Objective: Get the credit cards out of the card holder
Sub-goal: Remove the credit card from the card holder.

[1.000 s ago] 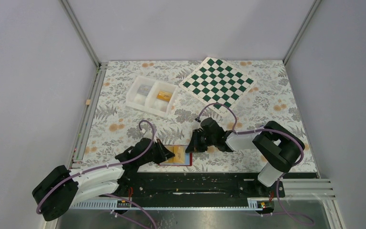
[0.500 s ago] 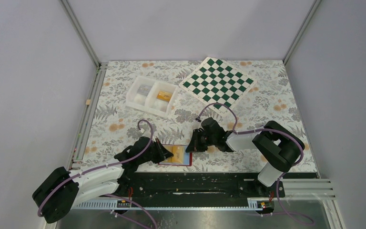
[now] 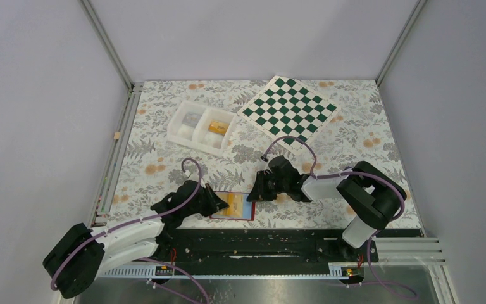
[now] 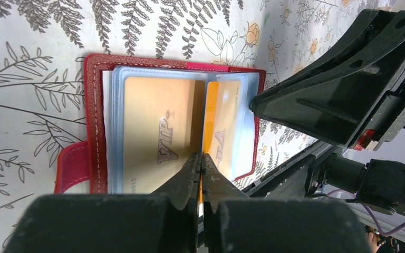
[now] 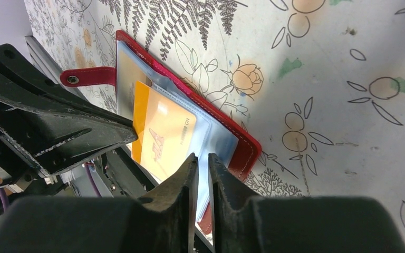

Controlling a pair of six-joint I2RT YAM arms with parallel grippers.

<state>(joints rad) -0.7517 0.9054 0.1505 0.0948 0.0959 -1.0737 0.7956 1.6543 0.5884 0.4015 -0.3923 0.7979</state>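
Near the table's front edge, between the two arm bases, the card holder lies open and flat on the floral tablecloth, red cover down and pale blue sleeves facing up. Its red tab sticks out from one side onto the cloth. Two orange-yellow credit cards sit in the sleeves. One is stamped VIP, and the second card is across the fold from it, with its inner edge lifted slightly off the sleeve. The left gripper has its jaws pressed together, and the tips come down at the fold between the two cards, right by that lifted edge. Whether they pinch the card or a sleeve cannot be told. The right gripper reaches in from the opposite side, its jaws a narrow slit apart with nothing visibly between them. Its tips hover at the outer edge of the sleeve that holds the second card. Well apart, toward the far side of the table, stand a white two-compartment tray and a green-and-white chessboard.
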